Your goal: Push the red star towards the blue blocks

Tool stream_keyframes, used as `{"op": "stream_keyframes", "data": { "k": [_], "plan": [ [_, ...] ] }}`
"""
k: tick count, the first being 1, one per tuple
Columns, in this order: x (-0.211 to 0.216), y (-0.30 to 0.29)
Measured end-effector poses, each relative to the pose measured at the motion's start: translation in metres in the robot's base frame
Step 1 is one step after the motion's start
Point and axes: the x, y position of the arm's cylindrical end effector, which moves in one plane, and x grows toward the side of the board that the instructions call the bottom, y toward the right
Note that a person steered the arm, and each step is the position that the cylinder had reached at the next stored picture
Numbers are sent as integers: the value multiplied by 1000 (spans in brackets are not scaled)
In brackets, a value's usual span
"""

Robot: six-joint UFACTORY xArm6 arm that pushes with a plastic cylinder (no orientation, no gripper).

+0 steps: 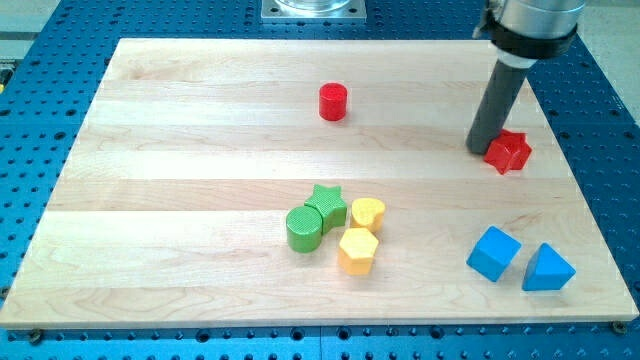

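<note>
The red star (509,151) lies on the wooden board near the view's right edge. My tip (481,149) rests on the board right against the star's left side. The blue cube (494,253) and the blue triangular block (547,268) sit side by side at the view's lower right, well below the star.
A red cylinder (333,102) stands near the top centre. A cluster sits at the lower centre: a green star (327,203), a green cylinder (304,229), a yellow heart (368,213) and a yellow hexagon (358,250). The board's right edge (590,170) is close to the star.
</note>
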Motion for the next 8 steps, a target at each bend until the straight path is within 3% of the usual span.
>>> {"op": "stream_keyframes", "data": {
  "k": [2,4,6,8],
  "plan": [
    [-66,18],
    [22,24],
    [-24,64],
    [74,27]
  ]
}}
